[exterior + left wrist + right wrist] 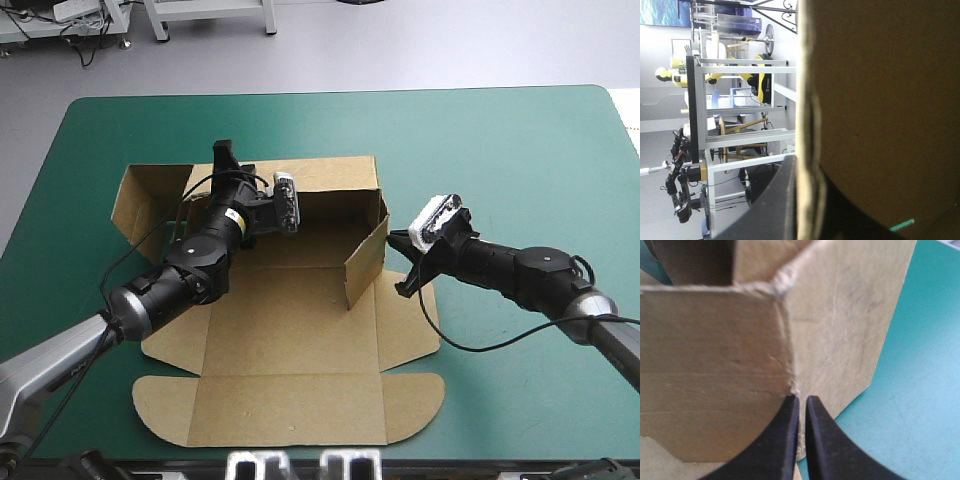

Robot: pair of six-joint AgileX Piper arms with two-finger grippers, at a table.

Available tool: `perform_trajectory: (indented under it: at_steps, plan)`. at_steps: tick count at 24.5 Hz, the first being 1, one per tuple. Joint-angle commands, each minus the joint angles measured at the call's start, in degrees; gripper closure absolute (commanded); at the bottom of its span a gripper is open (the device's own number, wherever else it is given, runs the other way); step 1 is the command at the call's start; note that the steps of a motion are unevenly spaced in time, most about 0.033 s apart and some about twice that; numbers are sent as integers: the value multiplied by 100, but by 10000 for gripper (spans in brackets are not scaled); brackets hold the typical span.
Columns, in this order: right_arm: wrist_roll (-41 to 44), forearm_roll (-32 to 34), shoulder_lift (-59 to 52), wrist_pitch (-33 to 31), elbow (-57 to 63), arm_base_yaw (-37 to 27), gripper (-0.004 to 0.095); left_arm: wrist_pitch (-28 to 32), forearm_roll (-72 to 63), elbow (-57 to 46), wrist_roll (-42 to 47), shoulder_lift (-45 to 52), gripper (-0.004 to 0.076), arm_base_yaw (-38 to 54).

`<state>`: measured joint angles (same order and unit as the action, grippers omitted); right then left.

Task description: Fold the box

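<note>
right gripper [801,400] pushes the box's right wall [366,268] from outside, left gripper [224,155] clamps the back wall [335,178]; their shared corner lies nearer the right.

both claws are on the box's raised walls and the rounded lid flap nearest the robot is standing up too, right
No: the high view shows the lid flap lying flat on the table. The left claw and right claw are on the raised walls of the box.
</note>
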<state>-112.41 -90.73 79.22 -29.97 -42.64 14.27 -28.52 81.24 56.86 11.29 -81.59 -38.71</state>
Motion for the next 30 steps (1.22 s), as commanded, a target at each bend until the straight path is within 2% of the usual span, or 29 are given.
perform_trajectory:
  at_steps: [1,2,4,6,10,13,18,24,30]
  plan:
    - [326,325,-381,-228,-257,-15,621,15,-111,155,-116,205,734,8]
    - [536,507,-434,-292,-266,-15,405,58,-111,155,-116,205,734,-2]
    - [578,562,-383,-460,-269,-15,212,71,-132,155,-116,205,734,-2]
    - [594,549,-258,-523,-280,-15,212,60,-147,155,-116,205,734,-2]
    - [264,-163,-124,-520,-295,194,212,-10,-685,155,-518,205,734,-151]
    - [176,-463,-115,155,-344,583,212,-360,-733,155,-752,154,733,-515]
    - [336,-640,-115,484,-531,682,212,-825,-733,180,-752,20,724,-698]
    - [433,-639,-115,757,-807,682,212,-1157,-1686,604,-752,-92,709,-698]
    - [1086,-58,-115,703,-818,682,212,-1248,-2332,671,-1385,-92,711,-734]
